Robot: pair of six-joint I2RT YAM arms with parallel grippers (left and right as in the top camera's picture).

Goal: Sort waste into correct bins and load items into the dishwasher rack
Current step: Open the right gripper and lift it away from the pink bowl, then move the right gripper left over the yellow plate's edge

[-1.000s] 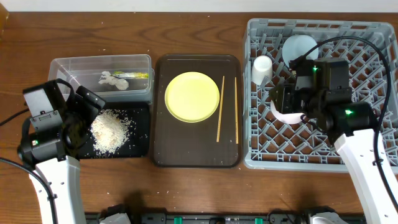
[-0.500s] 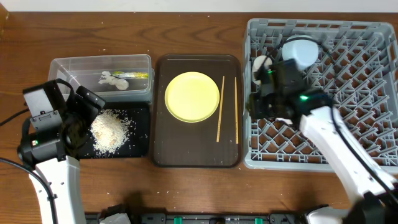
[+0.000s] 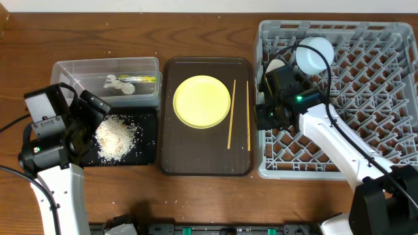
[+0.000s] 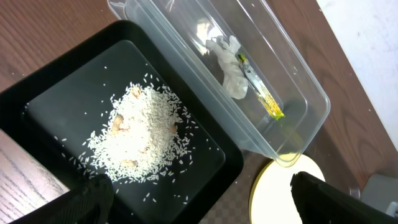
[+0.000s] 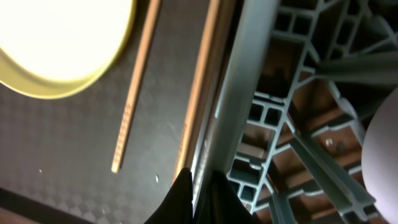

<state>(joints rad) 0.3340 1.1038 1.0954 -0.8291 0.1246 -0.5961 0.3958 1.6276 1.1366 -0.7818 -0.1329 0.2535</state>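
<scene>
At dishwasher rack's left wall, right gripper sits pinched closed, empty; chopsticks lie just left of the rack. Well left of the rack, left gripper gapes wide, empty, over rice crumbs in black tray.

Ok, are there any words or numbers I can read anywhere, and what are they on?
None: no word, number or sign can be read in any view.
yellow-green wrapper in the clear tub: any print on it is too small and blurred to read.
yellow plate, chopsticks, black tray, grey rack: plain, no markings to be seen.
</scene>
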